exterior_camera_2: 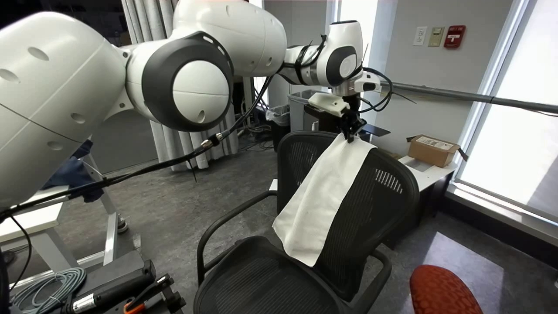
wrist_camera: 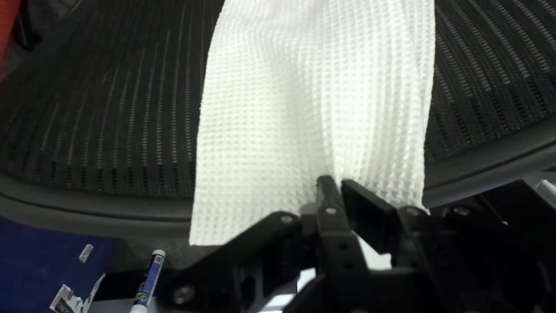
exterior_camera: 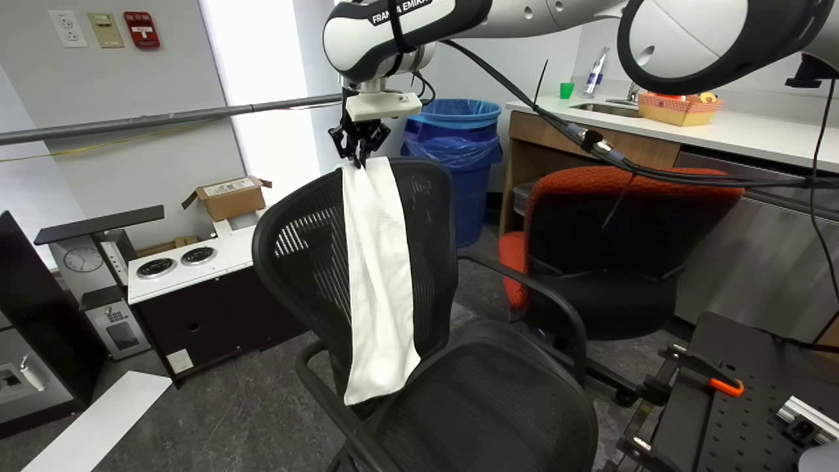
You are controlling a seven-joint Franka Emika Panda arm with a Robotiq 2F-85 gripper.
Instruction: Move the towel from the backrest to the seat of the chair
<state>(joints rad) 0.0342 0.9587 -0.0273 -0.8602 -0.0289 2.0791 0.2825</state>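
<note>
The towel [exterior_camera: 380, 282] is a long white cloth hanging down the front of the chair's black mesh backrest [exterior_camera: 308, 262], its lower end near the rear of the black seat [exterior_camera: 485, 406]. The towel [exterior_camera_2: 322, 200], backrest [exterior_camera_2: 379, 209] and seat [exterior_camera_2: 266, 283] also show in an exterior view. My gripper [exterior_camera: 359, 160] points down at the top edge of the backrest and pinches the towel's upper end; the gripper also shows in an exterior view [exterior_camera_2: 349, 137]. In the wrist view the fingertips [wrist_camera: 336, 180] are nearly together, with a fold of the waffle-weave towel [wrist_camera: 269, 108] running between them.
A red-orange chair [exterior_camera: 629, 180] stands beside the black chair. A blue bin [exterior_camera: 452, 151] is behind the backrest. A low white table with burners [exterior_camera: 229, 244] and a cardboard box [exterior_camera_2: 431, 150] stand behind too. The chair's armrests [exterior_camera: 544, 288] flank the seat. A black cart [exterior_camera: 754, 393] is in front.
</note>
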